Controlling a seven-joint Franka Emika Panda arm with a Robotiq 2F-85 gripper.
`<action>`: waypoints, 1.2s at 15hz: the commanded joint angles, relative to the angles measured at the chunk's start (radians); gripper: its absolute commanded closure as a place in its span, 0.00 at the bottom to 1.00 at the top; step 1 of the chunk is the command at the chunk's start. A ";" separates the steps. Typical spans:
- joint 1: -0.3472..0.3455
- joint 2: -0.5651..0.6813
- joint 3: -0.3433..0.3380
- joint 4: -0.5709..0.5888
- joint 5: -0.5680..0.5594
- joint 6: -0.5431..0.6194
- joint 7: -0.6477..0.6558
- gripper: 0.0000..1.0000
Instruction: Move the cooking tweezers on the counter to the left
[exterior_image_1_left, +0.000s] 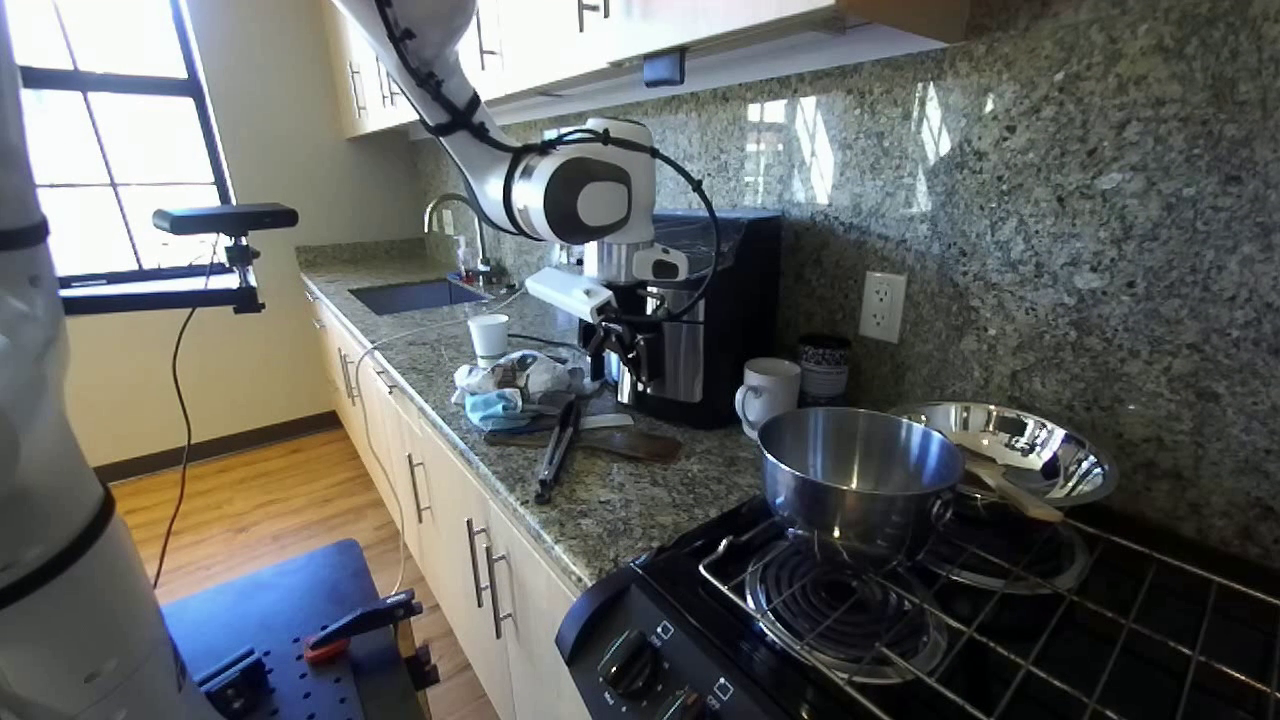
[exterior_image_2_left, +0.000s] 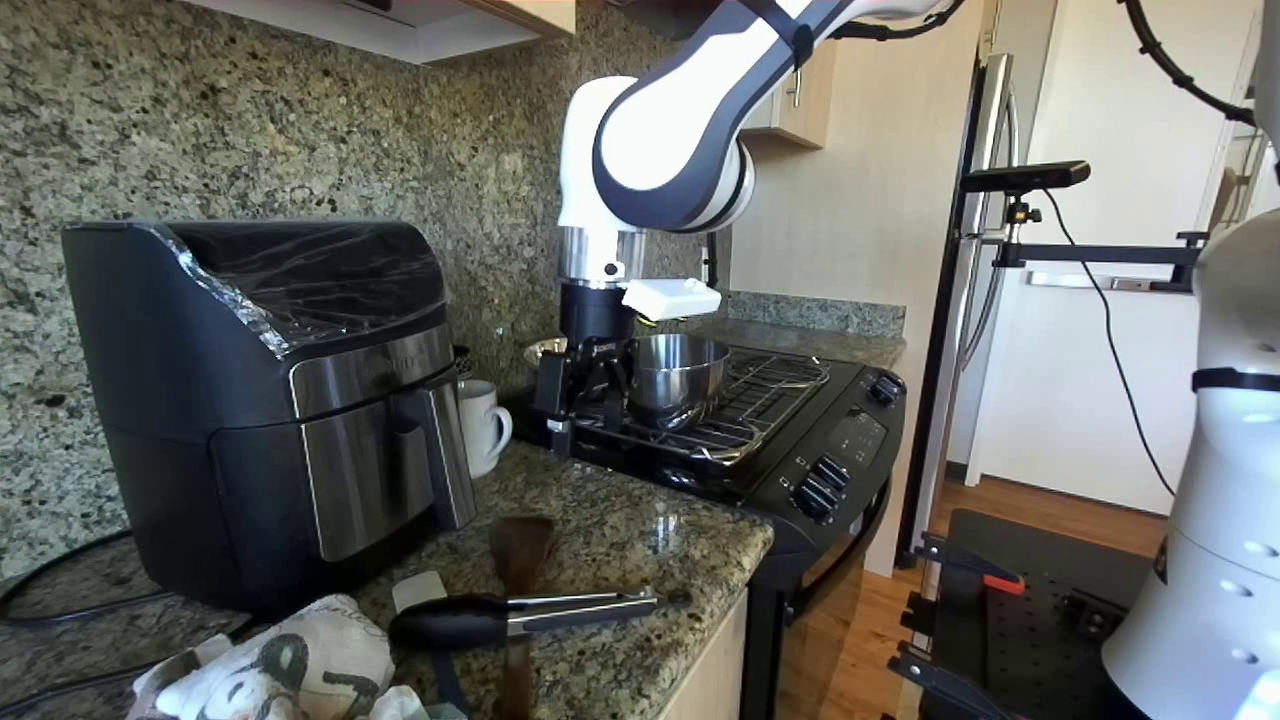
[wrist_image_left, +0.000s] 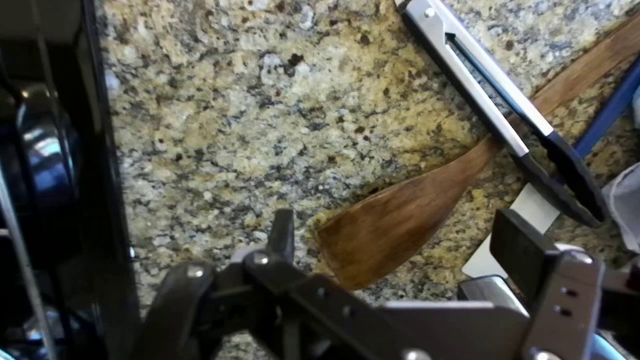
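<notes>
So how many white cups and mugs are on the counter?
2 in view: a white cup by the crumpled cloth, toward the sink, and a white mug beside the black air fryer, near the stove. More could be hidden behind the air fryer.

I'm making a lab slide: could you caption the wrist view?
Open gripper above the speckled counter, where cooking tweezers lie across a wooden spatula, black stove at picture left.

Glossy granite counter (exterior_image_2_left: 620, 530), wooden spatula (wrist_image_left: 400, 222)
</notes>
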 joint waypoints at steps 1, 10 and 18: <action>0.022 -0.026 -0.029 -0.020 -0.085 -0.023 0.120 0.00; 0.026 -0.012 -0.034 -0.007 -0.121 -0.051 0.179 0.00; 0.027 0.005 -0.034 0.001 -0.119 -0.074 0.176 0.00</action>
